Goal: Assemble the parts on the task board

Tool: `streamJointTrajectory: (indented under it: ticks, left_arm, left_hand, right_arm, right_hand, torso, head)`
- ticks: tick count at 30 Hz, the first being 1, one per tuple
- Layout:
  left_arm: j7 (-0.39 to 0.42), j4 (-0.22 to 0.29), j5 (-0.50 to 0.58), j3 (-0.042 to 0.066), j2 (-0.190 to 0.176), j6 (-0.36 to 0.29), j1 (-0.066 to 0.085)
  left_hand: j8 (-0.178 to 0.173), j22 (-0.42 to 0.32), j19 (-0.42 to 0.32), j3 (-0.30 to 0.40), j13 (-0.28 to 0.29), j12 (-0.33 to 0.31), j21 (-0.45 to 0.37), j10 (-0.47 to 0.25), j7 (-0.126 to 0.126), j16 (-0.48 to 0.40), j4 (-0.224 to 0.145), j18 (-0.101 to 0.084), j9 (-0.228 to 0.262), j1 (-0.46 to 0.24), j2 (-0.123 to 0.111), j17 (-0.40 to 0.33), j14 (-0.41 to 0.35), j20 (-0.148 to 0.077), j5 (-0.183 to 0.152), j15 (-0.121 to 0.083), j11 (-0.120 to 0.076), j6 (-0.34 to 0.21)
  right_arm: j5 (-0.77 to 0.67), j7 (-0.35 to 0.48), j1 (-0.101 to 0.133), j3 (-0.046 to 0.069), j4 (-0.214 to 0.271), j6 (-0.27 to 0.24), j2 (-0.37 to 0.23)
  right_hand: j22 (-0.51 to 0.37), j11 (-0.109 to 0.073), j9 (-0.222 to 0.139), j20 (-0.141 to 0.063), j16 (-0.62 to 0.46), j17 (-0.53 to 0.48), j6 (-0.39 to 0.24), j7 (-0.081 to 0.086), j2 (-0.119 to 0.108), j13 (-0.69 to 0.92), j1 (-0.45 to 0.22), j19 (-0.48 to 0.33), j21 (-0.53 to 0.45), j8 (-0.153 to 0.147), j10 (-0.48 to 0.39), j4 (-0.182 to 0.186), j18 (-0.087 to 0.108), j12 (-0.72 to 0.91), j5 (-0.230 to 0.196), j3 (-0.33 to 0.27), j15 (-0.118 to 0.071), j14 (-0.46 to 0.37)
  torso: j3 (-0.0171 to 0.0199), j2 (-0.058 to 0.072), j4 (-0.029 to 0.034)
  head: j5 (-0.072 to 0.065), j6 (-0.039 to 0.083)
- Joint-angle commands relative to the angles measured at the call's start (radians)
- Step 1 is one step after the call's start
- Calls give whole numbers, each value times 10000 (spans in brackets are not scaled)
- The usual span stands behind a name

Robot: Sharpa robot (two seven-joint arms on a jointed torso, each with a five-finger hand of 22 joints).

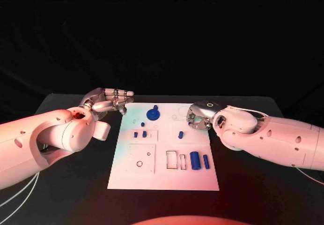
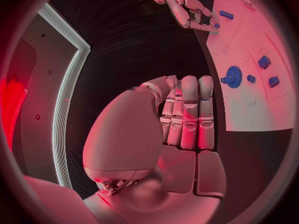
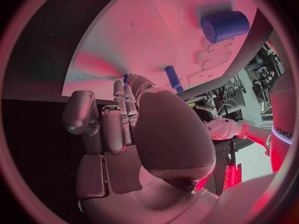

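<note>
The white task board [image 1: 165,180] lies in the middle of the black table. On it are a blue gear [image 1: 152,113], two small blue blocks [image 1: 140,134], a short blue peg [image 1: 181,135], a thick blue cylinder [image 1: 194,161] and a thin blue rod [image 1: 206,161]. My left hand [image 1: 108,101] hovers off the board's far left corner and holds nothing; its fingers [image 2: 188,109] lie side by side. My right hand [image 1: 197,116] hangs over the board's far right part with fingers curled down. A speck of blue [image 3: 126,78] shows at its fingertips; whether it is held is unclear.
Empty rectangular slots [image 1: 177,160] and a small ring hole [image 1: 139,164] mark the board's near half. Black table [image 1: 256,187] surrounds the board on all sides. Both forearms lie low over the table's left and right sides.
</note>
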Motion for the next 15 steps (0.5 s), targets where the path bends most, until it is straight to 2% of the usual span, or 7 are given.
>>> streamJointTrajectory:
  ticks: [1, 12, 15]
  left_arm:
    - [149, 16, 96, 5, 27, 105, 17]
    - [90, -2, 96, 5, 32, 123, 21]
    - [68, -20, 96, 5, 33, 119, 22]
  left_hand:
    - [9, -9, -46, -1, 11, 29, -70, -76, 56, -63, -50, 107, -17, 33, 106, -8, -74, 6, -17, 14, 1, -19]
    - [9, -39, -71, -4, 16, 46, -112, -108, 64, -74, -75, 114, -24, 44, 114, -17, -85, 7, -16, 18, 9, -27]
    - [10, -51, -79, -5, 20, 60, -131, -135, 70, -83, -99, 117, -30, 56, 120, -24, -94, 9, -16, 22, 14, -34]
  right_arm:
    - [-53, 56, -31, 0, -58, 253, 58]
    - [-23, 58, -97, -1, -164, 571, 147]
    - [-28, 27, -110, -2, -174, 675, 162]
  right_hand:
    - [749, 4, 7, 9, 42, 16, 85, -9, -55, -8, 19, 73, 33, -33, 75, 9, -149, -58, 3, 53, 22, 555]
    - [780, -1, 10, 3, 59, 24, 125, -8, -50, -49, 26, 70, 57, -47, 137, -38, -151, -89, -15, 166, 21, 553]
    - [899, -1, 14, -5, 174, 169, 155, -11, -49, -72, 30, 155, 348, -52, 176, -75, -199, -108, -20, 236, 23, 587]
  torso:
    - [0, 0, -1]
    - [-1, -4, -3]
    - [-3, -7, -4]
  head:
    - [34, -20]
    - [52, -66]
    - [61, -72]
